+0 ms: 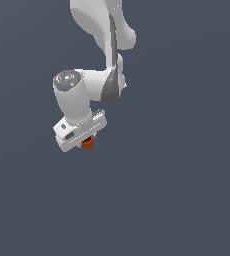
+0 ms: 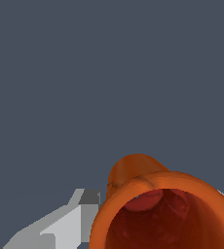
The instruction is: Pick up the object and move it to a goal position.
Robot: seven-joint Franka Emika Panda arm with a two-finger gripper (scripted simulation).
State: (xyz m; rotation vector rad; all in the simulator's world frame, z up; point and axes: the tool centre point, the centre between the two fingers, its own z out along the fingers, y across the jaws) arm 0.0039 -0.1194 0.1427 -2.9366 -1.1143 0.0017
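The arm reaches down from the top of the exterior view, wrist bent so the gripper points at the floor. The cup sits right under the gripper body, and in the wrist view its hollow mouth looms close with a finger beside it, so the jaws seem closed on it, likely for carrying. No goal marker shows; nothing stands in the way.
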